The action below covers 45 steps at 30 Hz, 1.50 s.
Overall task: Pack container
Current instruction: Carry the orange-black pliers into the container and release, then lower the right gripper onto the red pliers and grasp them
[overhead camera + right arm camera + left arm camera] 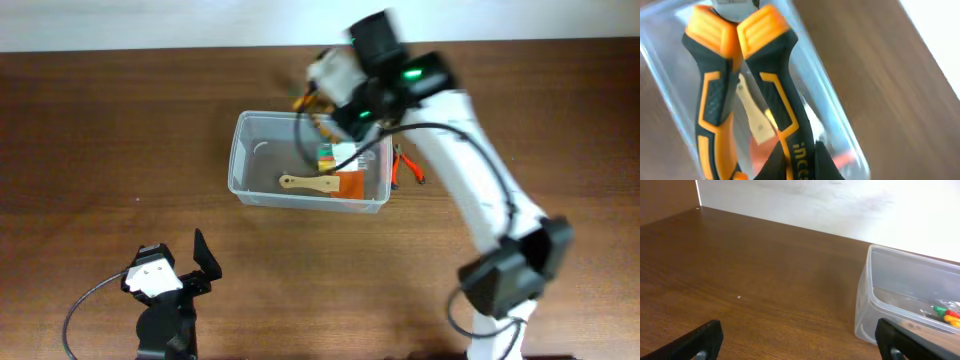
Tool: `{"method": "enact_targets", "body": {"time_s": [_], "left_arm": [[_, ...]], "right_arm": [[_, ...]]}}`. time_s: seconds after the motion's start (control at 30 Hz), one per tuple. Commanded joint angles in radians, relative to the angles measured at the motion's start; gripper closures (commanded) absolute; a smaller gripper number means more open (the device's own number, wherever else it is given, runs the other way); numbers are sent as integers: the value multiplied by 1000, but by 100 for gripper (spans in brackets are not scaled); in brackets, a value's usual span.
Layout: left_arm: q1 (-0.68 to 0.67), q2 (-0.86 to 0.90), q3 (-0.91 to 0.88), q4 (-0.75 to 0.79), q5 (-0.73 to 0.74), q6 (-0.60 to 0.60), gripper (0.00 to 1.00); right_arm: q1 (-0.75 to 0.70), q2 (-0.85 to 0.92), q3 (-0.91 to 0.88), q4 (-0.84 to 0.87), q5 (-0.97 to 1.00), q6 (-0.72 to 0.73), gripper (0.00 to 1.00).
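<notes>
Clear plastic container (236, 165) at middle of table (100, 150), wooden spatula (308, 183) lying inside. Right gripper (799, 157) clamped on orange-and-black pliers (775, 75), over container's far side. Red-handled pliers (406, 168) on table just right of container. Left gripper (799, 340) near front edge, fingers apart, well clear of container.
</notes>
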Motion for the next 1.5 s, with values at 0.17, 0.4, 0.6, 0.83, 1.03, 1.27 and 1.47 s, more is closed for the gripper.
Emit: {"method": "enact_targets", "body": {"time_s": [0.17, 0.4, 0.6, 0.83, 1.03, 1.27, 1.47], "left_arm": [[-4, -5, -4, -1, -3, 9, 1], [-4, -5, -4, -1, -4, 9, 1], [-4, -5, -4, -1, -3, 9, 1], [-4, -5, -4, -1, -4, 9, 1], [-4, -5, -4, -1, -3, 9, 1], [-4, -5, -4, -1, -3, 9, 1], [-4, -5, -4, -1, -3, 9, 1]], "right_arm": [[80, 234, -9, 147, -13, -383, 96], [77, 336, -9, 193, -11, -381, 73], [76, 294, 51, 167, 108, -101, 1], [-13, 140, 289, -68, 105, 285, 1], [-156, 44, 396, -284, 105, 377, 1], [-384, 64, 284, -381, 104, 614, 15], [-439, 92, -55, -222, 96, 632, 17]]}}
